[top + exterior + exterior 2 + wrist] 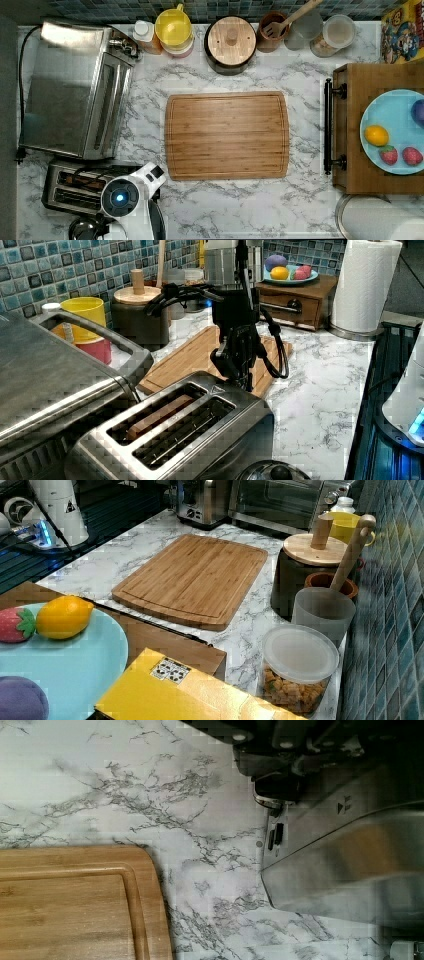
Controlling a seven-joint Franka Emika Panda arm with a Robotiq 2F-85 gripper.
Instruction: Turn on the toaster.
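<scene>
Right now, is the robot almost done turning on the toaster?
Partway, it seems. Done: the gripper has reached the small brushed-steel pop-up toaster and hangs over its end nearest the wooden cutting board. In hand: it is lining up with the lever end, seen close in the wrist view. Left: pushing the lever down; the pictures cannot show whether it is down yet.
</scene>
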